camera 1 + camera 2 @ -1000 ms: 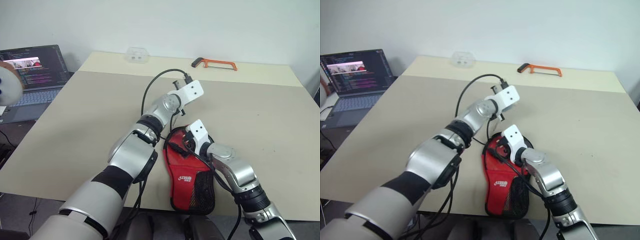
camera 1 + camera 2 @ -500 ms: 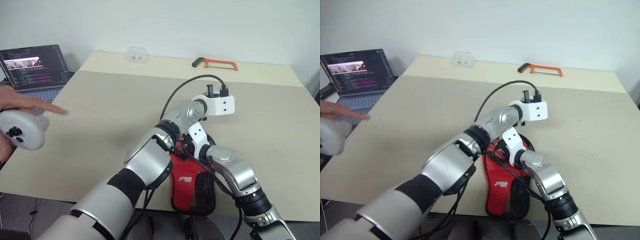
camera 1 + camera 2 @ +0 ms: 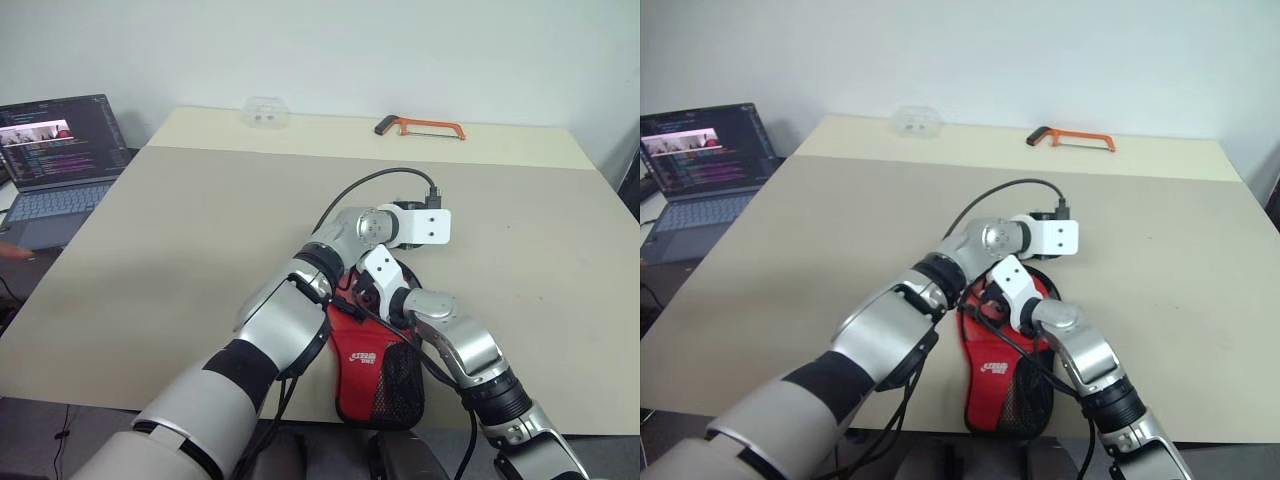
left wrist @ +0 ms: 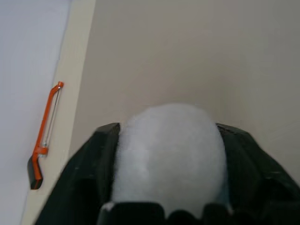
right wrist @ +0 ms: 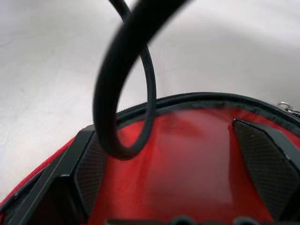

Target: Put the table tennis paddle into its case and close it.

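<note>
Two pincers over red case (image 3: 375,355) at near edge of desk (image 3: 180,230). Right pincer (image 5: 178,154) spread wide, fingers (image 5: 262,150) hovering either side of case's rounded end, grasping nothing. Left pincer (image 4: 171,154) parted, white object between fingers, aimed across bare desk toward orange hacksaw (image 4: 44,133).

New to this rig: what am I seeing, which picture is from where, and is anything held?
This is a humanoid robot with two arms, each ending in a two-fingered gripper. The two wide pictures come from its head, the two close ones from its wrists. On the table lie a red case at the near edge, an orange hacksaw and a clear box at the far edge; a laptop stands beside it. The right gripper hangs open over the case, holding nothing. The left gripper is open, a blurred white shape between its fingers.
</note>
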Available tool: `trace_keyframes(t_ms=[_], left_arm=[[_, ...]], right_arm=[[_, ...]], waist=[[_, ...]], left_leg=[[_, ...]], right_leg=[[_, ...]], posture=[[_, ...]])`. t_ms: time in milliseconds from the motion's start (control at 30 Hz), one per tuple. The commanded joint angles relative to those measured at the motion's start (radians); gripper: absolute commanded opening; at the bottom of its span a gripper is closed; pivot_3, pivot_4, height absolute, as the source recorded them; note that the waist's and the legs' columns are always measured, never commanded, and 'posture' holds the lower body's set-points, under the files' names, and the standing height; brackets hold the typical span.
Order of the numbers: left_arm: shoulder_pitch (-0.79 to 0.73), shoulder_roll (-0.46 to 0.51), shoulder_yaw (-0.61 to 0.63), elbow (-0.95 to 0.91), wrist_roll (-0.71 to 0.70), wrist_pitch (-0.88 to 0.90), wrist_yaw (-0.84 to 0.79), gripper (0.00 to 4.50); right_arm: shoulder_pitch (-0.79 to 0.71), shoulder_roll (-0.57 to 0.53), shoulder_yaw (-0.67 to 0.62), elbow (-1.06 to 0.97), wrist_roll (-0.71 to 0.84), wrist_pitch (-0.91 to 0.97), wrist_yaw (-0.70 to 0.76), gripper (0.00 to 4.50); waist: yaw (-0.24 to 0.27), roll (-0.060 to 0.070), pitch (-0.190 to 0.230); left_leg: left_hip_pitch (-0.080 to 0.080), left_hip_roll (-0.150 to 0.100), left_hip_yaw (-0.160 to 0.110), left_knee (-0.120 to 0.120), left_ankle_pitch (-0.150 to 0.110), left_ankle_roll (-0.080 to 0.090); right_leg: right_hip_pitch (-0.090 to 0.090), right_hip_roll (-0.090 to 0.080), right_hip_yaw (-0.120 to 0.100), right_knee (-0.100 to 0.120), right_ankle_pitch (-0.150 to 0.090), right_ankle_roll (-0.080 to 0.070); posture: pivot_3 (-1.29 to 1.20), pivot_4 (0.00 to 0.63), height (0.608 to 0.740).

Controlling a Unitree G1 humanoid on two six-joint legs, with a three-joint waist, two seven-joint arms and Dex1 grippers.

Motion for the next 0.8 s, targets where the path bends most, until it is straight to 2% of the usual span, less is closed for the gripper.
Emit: trace_keyframes(t_ms=[33, 267, 433, 533, 667, 800], left_arm=[[-0.001, 0.014, 0.013, -0.015, -0.022, -0.03, -0.033, 4.45], [-0.113, 0.112, 0.154, -0.077, -0.194, -0.017, -0.293, 4.45], [-0.13, 0.29, 0.293, -0.251, -0.4, 0.073, -0.615, 4.45], [-0.073, 0.41, 0.373, -0.457, -0.546, 0.252, -0.78, 4.45], [0.134, 0.571, 0.429, -0.819, -0.732, 0.57, -0.947, 4.45], [0.36, 0.68, 0.427, -1.099, -0.838, 0.81, -0.971, 4.45]], right_arm=[[-0.029, 0.005, -0.022, 0.068, 0.0, -0.001, 0.006, 4.5], [-0.04, -0.018, -0.03, 0.102, -0.004, -0.031, 0.045, 4.5], [-0.033, -0.063, -0.058, 0.081, 0.023, -0.016, 0.097, 4.5], [-0.018, -0.124, -0.079, 0.003, 0.062, 0.022, 0.157, 4.5], [-0.008, -0.24, -0.153, -0.176, 0.153, 0.118, 0.24, 4.5], [-0.069, -0.343, -0.302, -0.302, 0.295, 0.273, 0.281, 4.5]], waist=[[-0.003, 0.0, 0.0], [0.008, 0.001, 0.003], [0.01, 0.002, 0.003], [0.008, 0.003, 0.004], [0.005, 0.007, 0.005], [0.005, 0.008, 0.007]], left_leg=[[0.0, 0.0, 0.0, 0.0, 0.0, 0.0], [-0.003, -0.001, 0.0, 0.001, 0.0, 0.0], [-0.004, 0.0, 0.001, 0.0, 0.0, 0.0], [-0.004, 0.0, 0.0, 0.0, 0.0, 0.0], [-0.003, 0.001, -0.002, 0.0, 0.0, -0.001], [-0.003, 0.003, -0.005, 0.001, 0.002, -0.004]], right_leg=[[0.0, 0.0, 0.0, 0.0, 0.0, 0.0], [-0.003, -0.001, -0.001, 0.002, 0.0, 0.0], [-0.003, -0.001, -0.001, 0.001, 0.0, 0.0], [-0.003, -0.001, -0.002, 0.001, -0.001, -0.001], [-0.003, -0.002, -0.001, 0.002, -0.003, -0.001], [-0.004, -0.002, -0.002, 0.005, -0.004, -0.002]], posture=[[0.0, 0.15, 0.74], [0.0, 0.15, 0.74], [0.0, 0.15, 0.74], [0.0, 0.15, 0.74], [0.0, 0.15, 0.74], [0.0, 0.15, 0.74]])
